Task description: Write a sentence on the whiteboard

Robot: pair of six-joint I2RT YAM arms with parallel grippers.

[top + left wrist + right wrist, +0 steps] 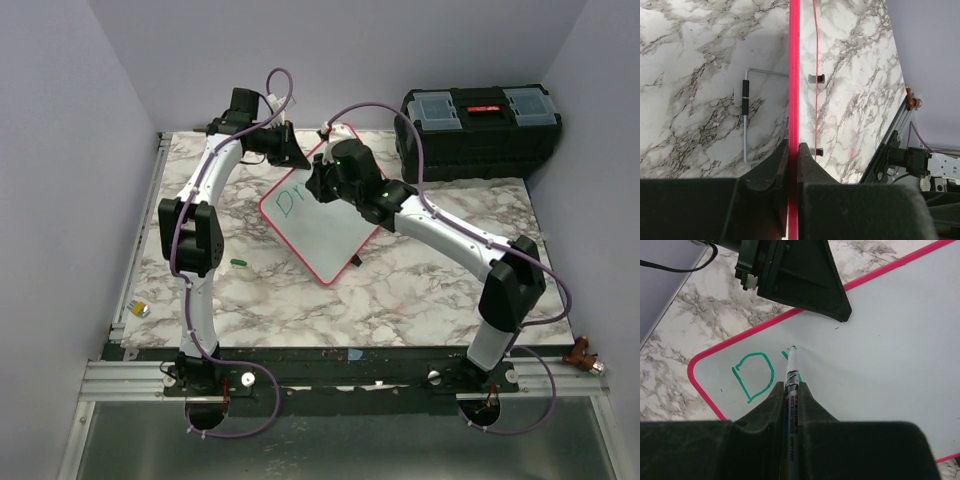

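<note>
The whiteboard (325,225) with its red-pink rim lies at an angle in the middle of the marble table. My left gripper (297,157) is shut on the board's far rim (794,75), seen edge-on between its jaws in the left wrist view. My right gripper (791,387) is shut on a whiteboard marker (791,371), whose tip rests on the board (880,340). Of the sentence, a green "D" (754,375) and a stroke of a second letter show beside the tip. The same green letters (290,200) show in the top view.
A black toolbox (480,130) stands at the back right. A small green cap (238,262) lies on the table left of the board, and a small yellowish object (141,309) sits near the left edge. A wire stand (746,115) shows beside the board's rim.
</note>
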